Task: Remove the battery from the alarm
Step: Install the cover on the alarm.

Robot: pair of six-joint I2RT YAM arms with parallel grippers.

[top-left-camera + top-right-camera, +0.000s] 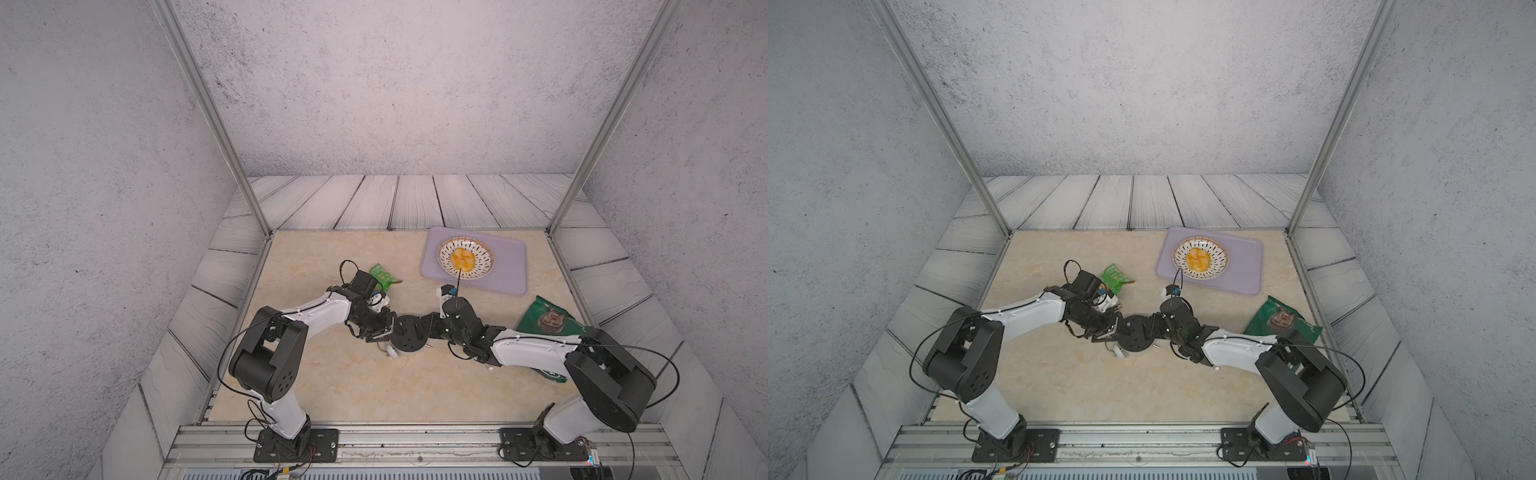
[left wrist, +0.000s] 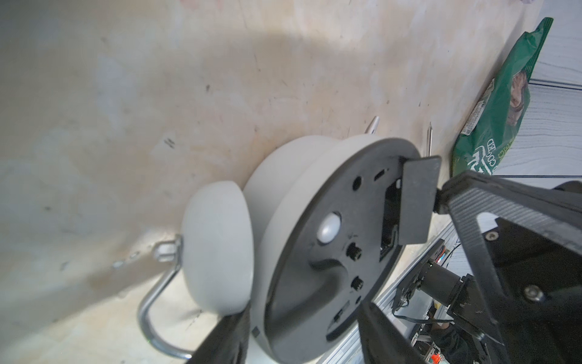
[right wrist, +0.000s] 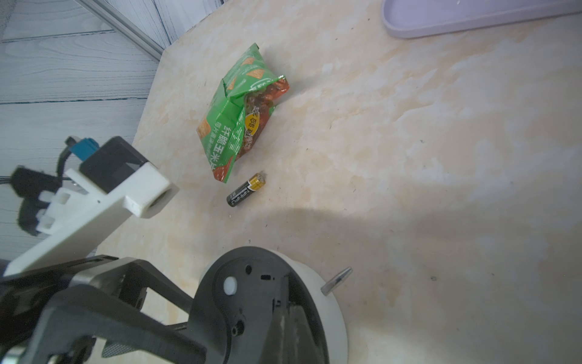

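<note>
The alarm (image 1: pixel 409 334) (image 1: pixel 1133 330) lies face down in the middle of the table, black back (image 2: pixel 315 252) (image 3: pixel 252 309) up, white bell (image 2: pixel 217 245) beside it. My left gripper (image 2: pixel 302 331) (image 1: pixel 384 332) straddles its rim, one finger against the white body and one against the black back. My right gripper (image 3: pixel 293 318) (image 1: pixel 428 328) is shut, its tips at the open battery compartment, where a flat black cover (image 2: pixel 415 198) stands up. The battery (image 3: pixel 245 190), black with a gold end, lies loose on the table beside a green snack bag.
A light green snack bag (image 3: pixel 242 113) (image 1: pixel 384 278) lies behind my left wrist. A dark green bag (image 1: pixel 548 322) (image 2: pixel 504 104) lies under my right arm. A lilac tray (image 1: pixel 507 257) at the back right holds a patterned dish (image 1: pixel 446 249).
</note>
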